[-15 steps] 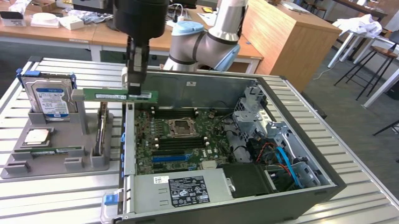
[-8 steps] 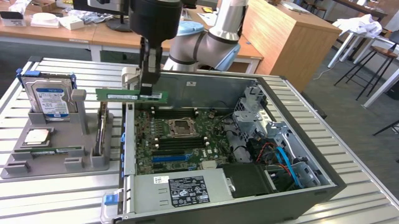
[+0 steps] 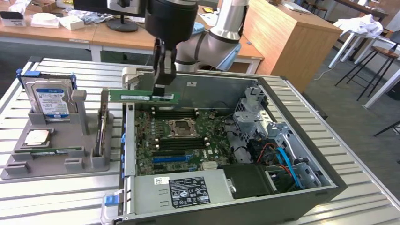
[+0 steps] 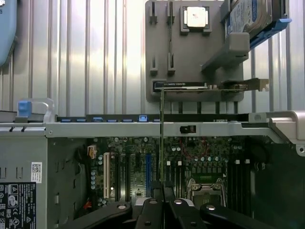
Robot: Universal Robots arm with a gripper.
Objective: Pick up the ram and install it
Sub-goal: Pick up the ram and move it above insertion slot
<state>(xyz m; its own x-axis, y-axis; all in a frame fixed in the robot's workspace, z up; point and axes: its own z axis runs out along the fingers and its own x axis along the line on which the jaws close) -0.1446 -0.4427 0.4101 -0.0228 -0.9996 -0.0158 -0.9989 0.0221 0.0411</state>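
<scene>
**Holding the ram above the open computer**

Exterior view: the gripper is clamped on the ram. Its fingers are pressed together on the stick's upper edge, nearer the end towards the exterior view's right. The ram hangs level in the air with its long side horizontal. It sits over the edge of the open computer case on the exterior view's left, clear above the motherboard. Further to that side, a grey holder sits on the slatted metal table. The holder carries an upright hard drive and a square processor chip lying flat (both well apart from the gripper).

Wrist view: the ram appears edge-on, a thin green line running away from the dark fingers that close on it from both sides. Past the stick lie the motherboard's slots, then the case rim, then the grey holder.
</scene>
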